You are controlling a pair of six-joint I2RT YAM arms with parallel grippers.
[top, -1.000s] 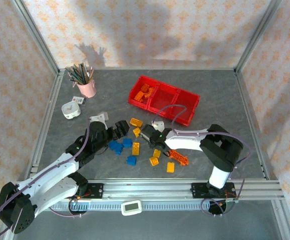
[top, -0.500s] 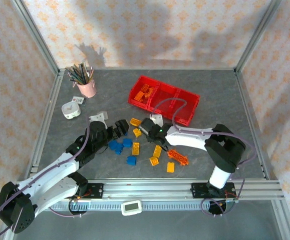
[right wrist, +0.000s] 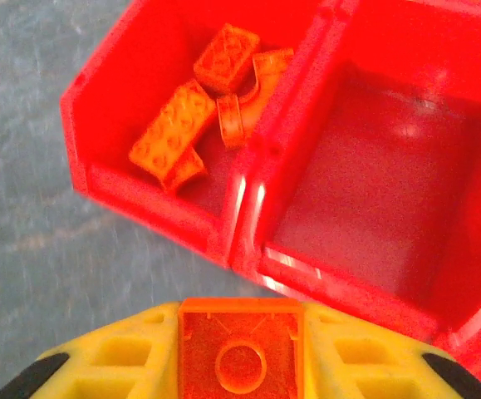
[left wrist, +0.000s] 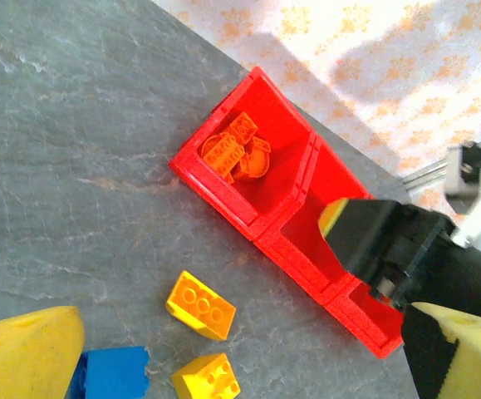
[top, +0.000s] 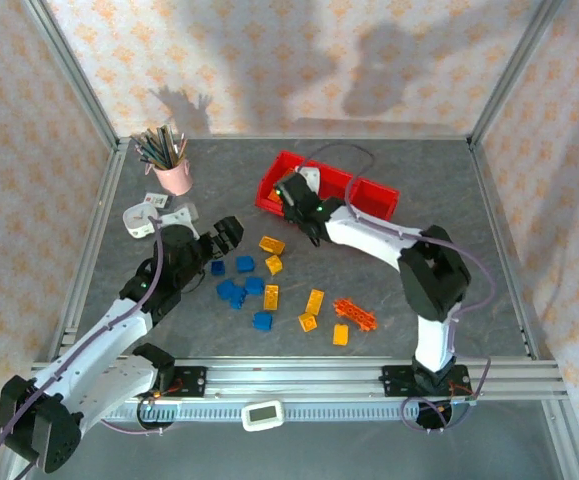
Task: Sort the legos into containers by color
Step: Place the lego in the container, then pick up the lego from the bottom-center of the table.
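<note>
My right gripper (top: 293, 194) is shut on a deep orange lego (right wrist: 240, 364) and hangs over the near rim of the left bin of the red containers (top: 377, 192). In the right wrist view that left bin (right wrist: 107, 179) holds several orange legos (right wrist: 174, 131), and the middle bin (right wrist: 373, 208) is bare. My left gripper (top: 226, 233) stands open, high over the table, beside a blue lego (left wrist: 111, 372) and two yellow legos (left wrist: 200, 306). More blue legos (top: 234, 291), yellow ones (top: 314, 302) and an orange ladder-like piece (top: 355, 314) lie loose on the grey table.
A pink pencil cup (top: 174, 176) stands at the back left, with a white tape roll (top: 141, 221) and small white items (top: 179, 214) near it. Metal frame rails (top: 99, 230) border the table. The right arm (left wrist: 406, 249) crosses the left wrist view over the bins.
My right arm has swung from the middle of the table back to the left bin, carrying the orange lego. The left gripper has moved a little back and to the left.
</note>
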